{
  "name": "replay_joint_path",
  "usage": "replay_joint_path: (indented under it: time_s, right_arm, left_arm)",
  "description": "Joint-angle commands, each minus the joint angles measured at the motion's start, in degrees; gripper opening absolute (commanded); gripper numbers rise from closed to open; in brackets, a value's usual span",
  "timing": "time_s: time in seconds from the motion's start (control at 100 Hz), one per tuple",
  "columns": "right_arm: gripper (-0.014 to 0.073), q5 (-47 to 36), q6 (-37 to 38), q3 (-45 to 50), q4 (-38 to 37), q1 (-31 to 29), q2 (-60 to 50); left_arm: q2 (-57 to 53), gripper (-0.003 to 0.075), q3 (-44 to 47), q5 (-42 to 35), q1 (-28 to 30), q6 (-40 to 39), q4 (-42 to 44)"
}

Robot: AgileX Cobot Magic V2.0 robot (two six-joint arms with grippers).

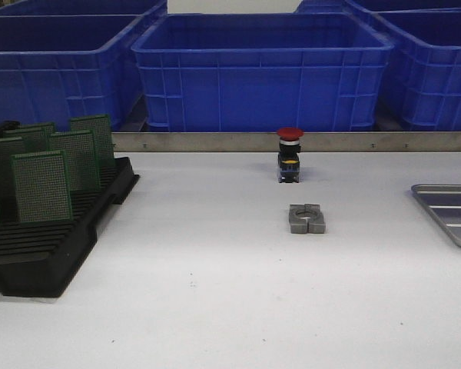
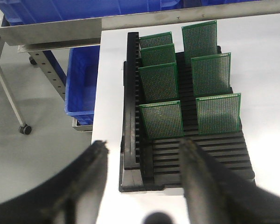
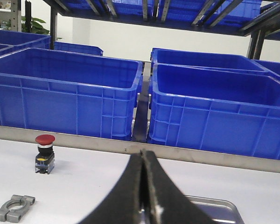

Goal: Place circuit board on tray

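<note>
No transfer was evident: circuit boards stood racked at nine o'clock, tray bare at three; left gripper hung half open, right gripper was pinched closed, empty.

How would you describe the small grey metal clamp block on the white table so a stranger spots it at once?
Start at the middle deep blue plastic crate behind the white table. Just in front stands a red-capped push button; nearer the camera lies the grey metal clamp block. Unlike the button, it is flat, dull grey, with a round central hole.
</note>
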Motion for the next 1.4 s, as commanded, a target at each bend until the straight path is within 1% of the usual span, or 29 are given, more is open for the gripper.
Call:
replay_joint_path:
  time_s: [0.0, 0.17, 0.24, 0.36, 0.44, 0.63, 0.79, 0.93, 1.01, 1.09, 1.29, 1.39]
  right_arm:
    - [-0.0069, -4.3, -0.2, -0.7, -0.5, -0.3, -1.3]
    - [-0.0069, -4.3, -0.2, -0.7, -0.5, -0.3, -1.3]
    - [-0.0069, -4.3, -0.2, -0.7, -0.5, -0.3, -1.3]
    - [-0.0069, -4.3, -0.2, -0.7, -0.5, -0.3, -1.3]
    - [-0.0069, -4.3, -0.2, -0.7, -0.5, -0.3, -1.3]
    - [-0.0069, -4.3, -0.2, -0.7, -0.5, -0.3, -1.3]
    - [-0.0069, -4.3, -0.2, -0.7, -0.5, -0.3, -1.3]
    - [-0.0069, -4.3, -0.2, -0.7, -0.5, -0.3, -1.3]
    - [-0.0069, -4.3, -0.2, -0.7, -0.5, -0.3, -1.3]
    - [-0.0069, -4.3, -0.2, -0.7, -0.5, -0.3, -1.3]
    - [-0.0069, -4.3, -0.2, -0.7, -0.5, -0.3, -1.3]
    - [-0.0069, -4.3, -0.2, -0.7, -0.5, -0.3, -1.3]
  left_arm:
    - [-0.2, 0.0468, -2.1, -4.0, 0.1, 0.0, 0.1]
    - [-0.2, 0.0461, -2.1, -7.0, 0.1, 0.0, -2.0]
    - [0.1, 0.0461, -2.3, -8.7, 0.1, 1.1, -2.1]
    - [3.3, 0.0461, -6.2, -6.2, 0.1, 5.1, -2.9]
    - [7.3, 0.0461, -10.4, -3.5, 0.1, 10.7, -4.8]
    - [18.2, 0.0461, -21.5, 7.6, 0.1, 26.3, -13.8]
    - [26.5, 0.0461, -29.6, 14.6, 0.1, 38.2, -20.2]
    - [33.0, 0.0461, -34.7, 23.4, 0.1, 51.4, -24.3]
    - [35.8, 0.0461, -36.2, 27.0, 0.1, 55.6, -25.7]
    - [37.9, 0.0461, -36.5, 27.2, 0.1, 59.0, -26.4]
    - [42.4, 0.0461, -36.5, 27.0, 0.0, 64.1, -27.3]
    - [44.4, 0.0461, -36.5, 26.7, 0.0, 69.5, -27.4]
